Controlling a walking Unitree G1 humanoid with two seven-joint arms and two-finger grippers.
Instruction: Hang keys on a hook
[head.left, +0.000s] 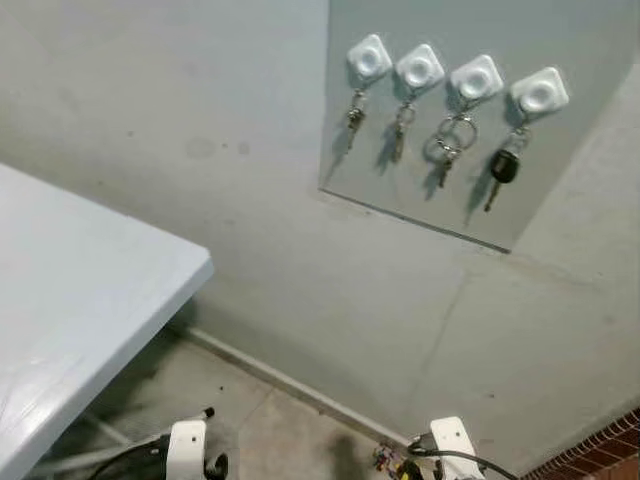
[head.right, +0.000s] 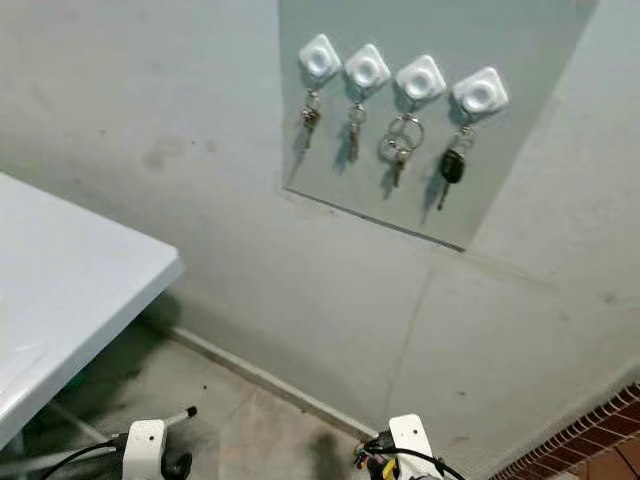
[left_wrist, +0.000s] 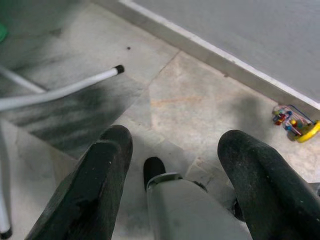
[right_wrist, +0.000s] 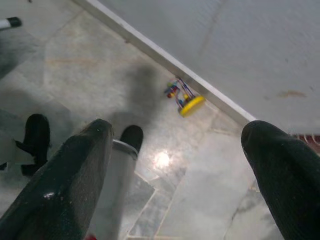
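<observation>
already, every one of the four white square hooks (head.left: 455, 78) on the grey wall panel (head.left: 590, 40) carries keys, far above and ahead of both pincers. the left gripper (left_wrist: 172, 155) and right gripper (right_wrist: 175, 150) hang low over the marble floor (left_wrist: 200, 95), fingers spread wide, pinching nothing. the black-headed car key (head.left: 503, 167) hangs under the rightmost hook, a large split ring with small keys (head.left: 447, 140) beside it, two slim metal keys (head.left: 355, 115) further left. they look light, rigid and slippery; the ring seems the best hold. a small colourful toy (right_wrist: 182, 97) lies by the skirting, beyond the fingertips.
</observation>
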